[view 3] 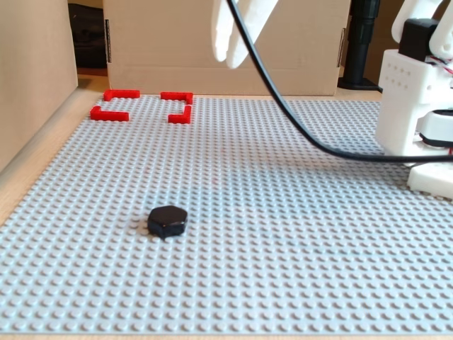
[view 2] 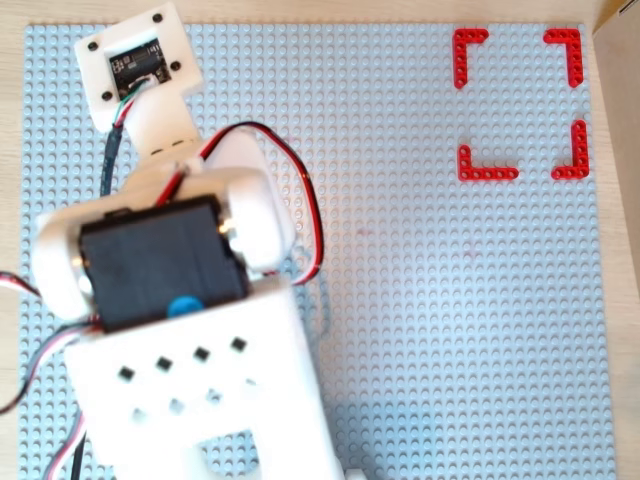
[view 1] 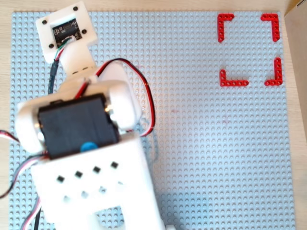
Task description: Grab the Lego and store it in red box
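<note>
The Lego (view 3: 168, 221), a glossy black hexagonal piece, lies on the grey baseplate (view 3: 304, 234) near the front left in the fixed view. Both overhead views hide it under the arm (view 1: 81, 134). The red box (view 3: 110, 114), four thin red corner pieces, sits at the far left of the fixed view. In both overhead views the red box (view 1: 233, 82) (view 2: 487, 172) is at the top right with nothing inside. My white gripper (view 3: 232, 57) hangs high above the plate, well behind the Lego, fingers together and holding nothing.
In the fixed view, cardboard walls (view 3: 35, 78) stand along the left and back edges. A black cable (view 3: 304, 134) sags from the gripper toward the white arm base (view 3: 417, 106) at the right. Red and black wires (view 1: 146, 96) loop beside the arm in the overhead views.
</note>
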`<state>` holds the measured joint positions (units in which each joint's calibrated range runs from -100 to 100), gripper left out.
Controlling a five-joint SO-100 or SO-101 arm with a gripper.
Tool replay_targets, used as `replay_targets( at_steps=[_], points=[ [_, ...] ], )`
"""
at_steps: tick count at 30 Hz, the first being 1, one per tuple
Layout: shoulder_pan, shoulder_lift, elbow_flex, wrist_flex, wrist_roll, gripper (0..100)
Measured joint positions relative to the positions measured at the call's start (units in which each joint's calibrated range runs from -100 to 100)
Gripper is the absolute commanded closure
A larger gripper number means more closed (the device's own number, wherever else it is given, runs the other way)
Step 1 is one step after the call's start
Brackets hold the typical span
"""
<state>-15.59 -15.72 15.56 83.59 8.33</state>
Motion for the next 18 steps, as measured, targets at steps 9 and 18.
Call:
replay_targets(
  at_steps=[9, 18],
  points=[
    [-0.9, 15.8, 0.0, -11.7, 0.8, 84],
    [-1.9, 30.7, -8.4, -14.8, 0.9, 84]
  ],
)
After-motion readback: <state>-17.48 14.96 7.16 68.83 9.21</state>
